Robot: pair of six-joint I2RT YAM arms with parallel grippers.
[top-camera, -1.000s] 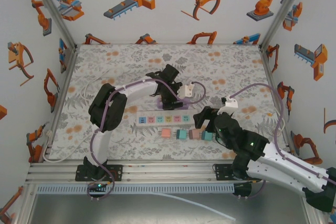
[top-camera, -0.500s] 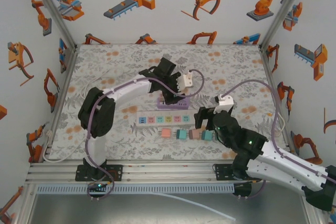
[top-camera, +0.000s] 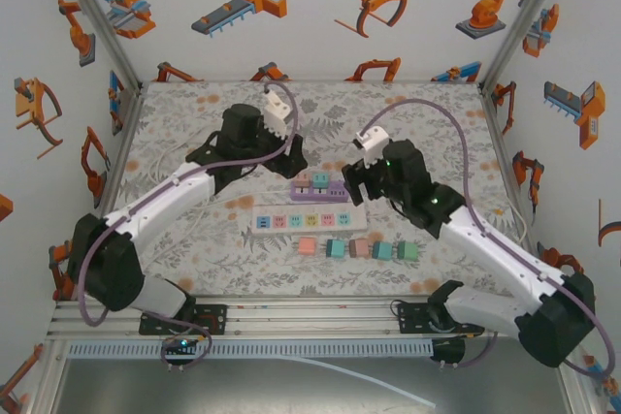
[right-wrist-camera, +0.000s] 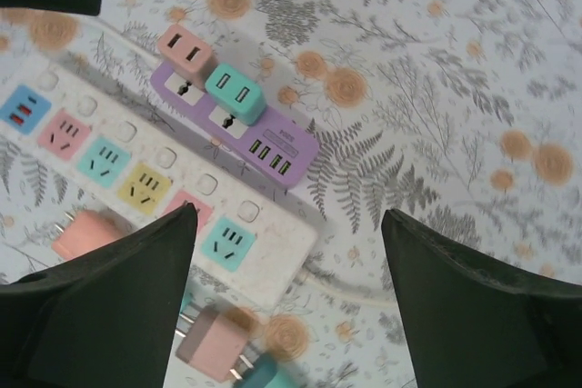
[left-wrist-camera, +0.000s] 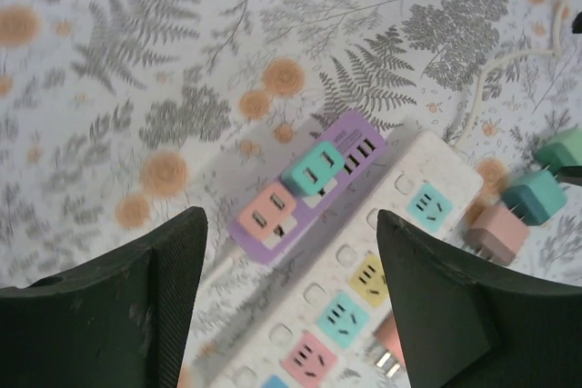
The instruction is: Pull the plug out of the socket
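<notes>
The left gripper (top-camera: 288, 152), which hung right over the purple socket strip (top-camera: 335, 191) a second ago, has swung back to the far-left side of it with its jaws apart. This uncovers the pink plug (top-camera: 303, 181) and teal plug (top-camera: 319, 179) seated in the strip. The right gripper (top-camera: 354, 181) has left the row of loose plugs (top-camera: 359, 249) nearer than the strip and come up to the strip's right end, and where it had been a green plug (top-camera: 406, 251) now shows.

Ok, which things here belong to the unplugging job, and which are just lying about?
Job:
purple strip
pink plug and teal plug, both seated in it

Lying about:
white strip
loose plugs in a row in front of it
</notes>
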